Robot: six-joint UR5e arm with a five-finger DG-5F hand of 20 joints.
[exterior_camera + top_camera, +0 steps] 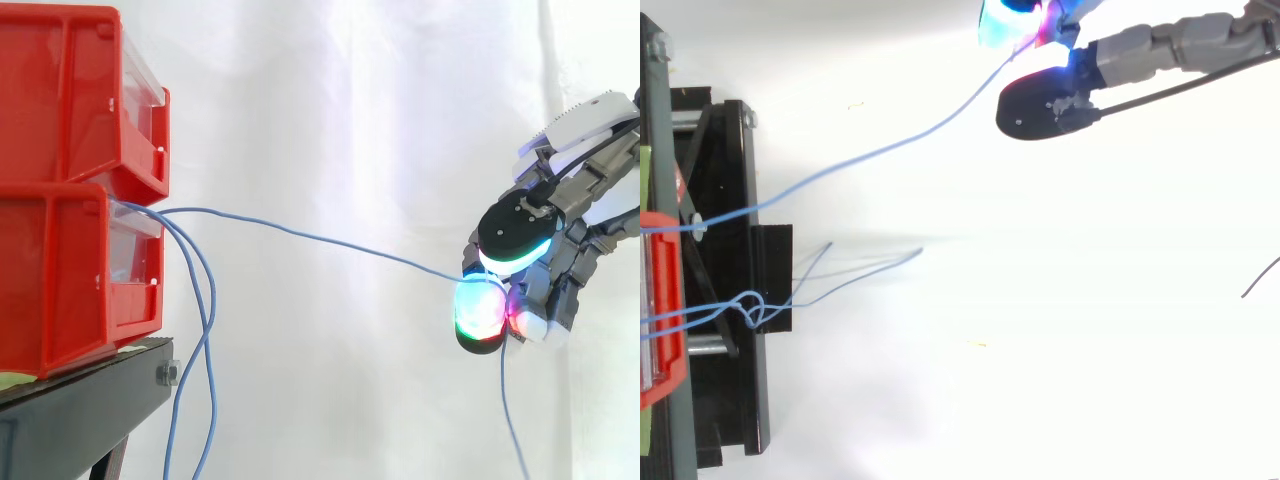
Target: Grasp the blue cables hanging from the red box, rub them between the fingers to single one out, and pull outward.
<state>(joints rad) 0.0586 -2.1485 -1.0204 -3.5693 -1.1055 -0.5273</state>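
One blue cable (330, 243) stretches from the lower red box (60, 280) at nine o'clock in the side view out to three o'clock. There the hand (560, 270) has it pinched between its glowing fingertips (478, 308), while the other cables (207, 335) hang in loops beside the bench (80, 400). Singling-out looks done and the pull is in hand; the next move likely calls for drawing toward three o'clock with a firm pinch, so the strand cannot slip.
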